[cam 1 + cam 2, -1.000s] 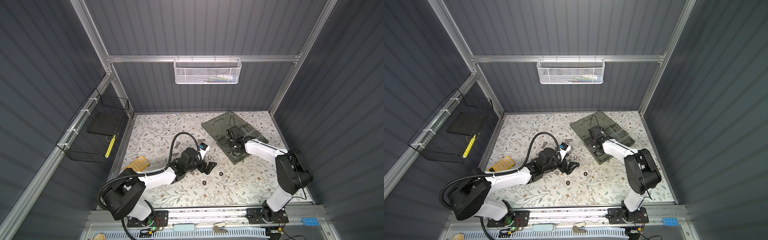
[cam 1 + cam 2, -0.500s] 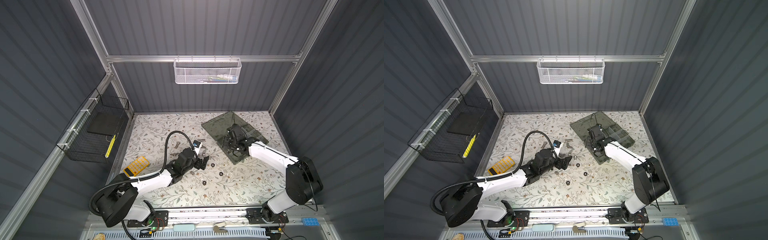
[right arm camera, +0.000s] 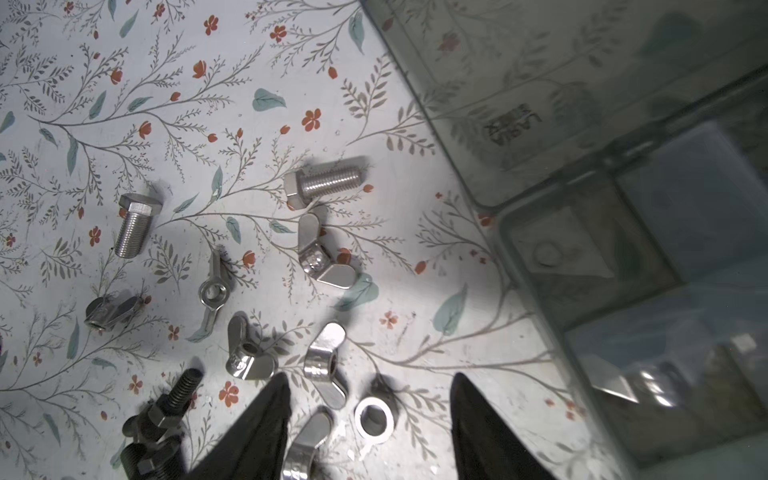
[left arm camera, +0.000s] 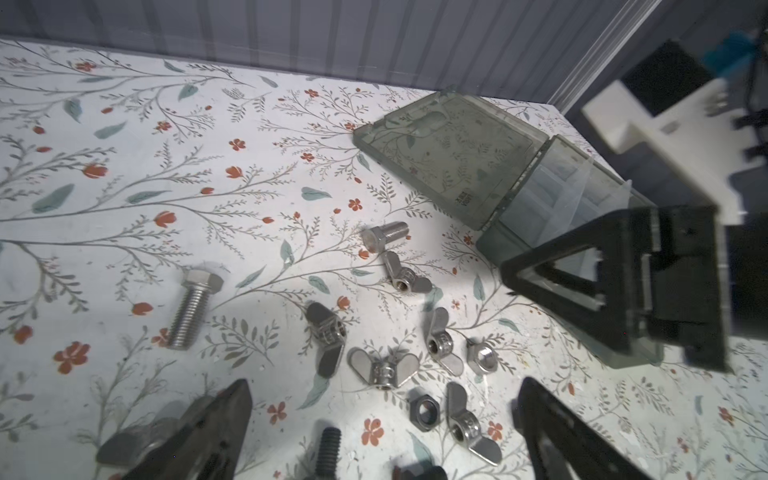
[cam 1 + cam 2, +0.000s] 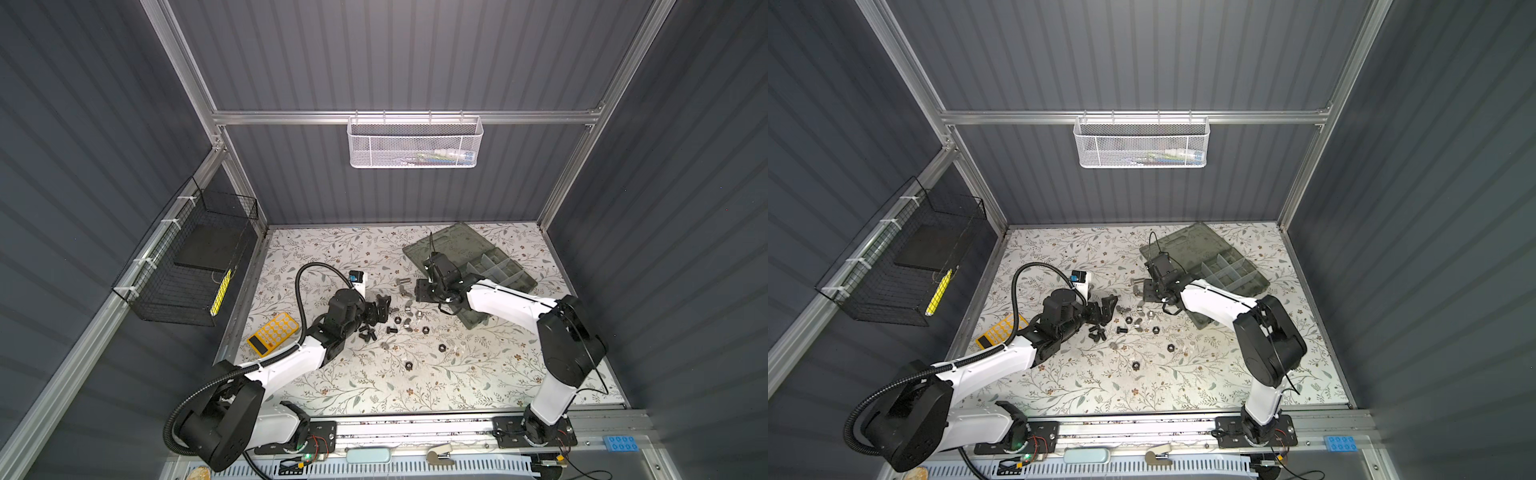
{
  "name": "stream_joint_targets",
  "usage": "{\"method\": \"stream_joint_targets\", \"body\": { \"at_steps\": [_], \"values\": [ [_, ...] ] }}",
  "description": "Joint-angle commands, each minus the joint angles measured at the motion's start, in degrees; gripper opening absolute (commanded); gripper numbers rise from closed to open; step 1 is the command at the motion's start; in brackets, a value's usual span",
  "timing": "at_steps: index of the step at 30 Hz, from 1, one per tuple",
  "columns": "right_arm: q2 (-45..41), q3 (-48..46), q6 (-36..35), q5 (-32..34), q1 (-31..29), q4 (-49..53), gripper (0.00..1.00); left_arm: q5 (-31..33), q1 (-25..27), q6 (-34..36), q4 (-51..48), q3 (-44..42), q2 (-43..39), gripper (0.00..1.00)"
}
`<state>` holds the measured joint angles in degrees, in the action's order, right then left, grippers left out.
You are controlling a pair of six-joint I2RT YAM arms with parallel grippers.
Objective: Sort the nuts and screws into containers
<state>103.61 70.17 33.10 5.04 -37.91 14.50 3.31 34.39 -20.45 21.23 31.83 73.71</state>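
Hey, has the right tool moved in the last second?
Yes. In a top view the right tool has left its spot above the organizer case and now hangs off its left edge, over the loose nuts.

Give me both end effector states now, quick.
Left end effector: open wide, holding nothing.
Right end effector: open, holding nothing; a silver nut lies loose below the gap.

A yellow calculator lies on the floral tabletop, a white mesh basket hangs behind.
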Motion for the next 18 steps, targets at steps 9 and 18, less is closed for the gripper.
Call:
{"method": "stream_joint_targets", "body": {
  "at_steps": [9, 18],
  "values": [
    [9.11, 5.19, 2.73, -4.42, -2.77, -0.95, 0.51, -1.88, -1.60, -3.88, 3.24, -2.46, -3.31, 1.00],
    [12.07, 5.15, 3.37, -4.38, -3.65, -0.54, 0.40, -2.87, -1.87, -4.25, 3.55, -2.33, -2.74, 1.00]
  ]
}}
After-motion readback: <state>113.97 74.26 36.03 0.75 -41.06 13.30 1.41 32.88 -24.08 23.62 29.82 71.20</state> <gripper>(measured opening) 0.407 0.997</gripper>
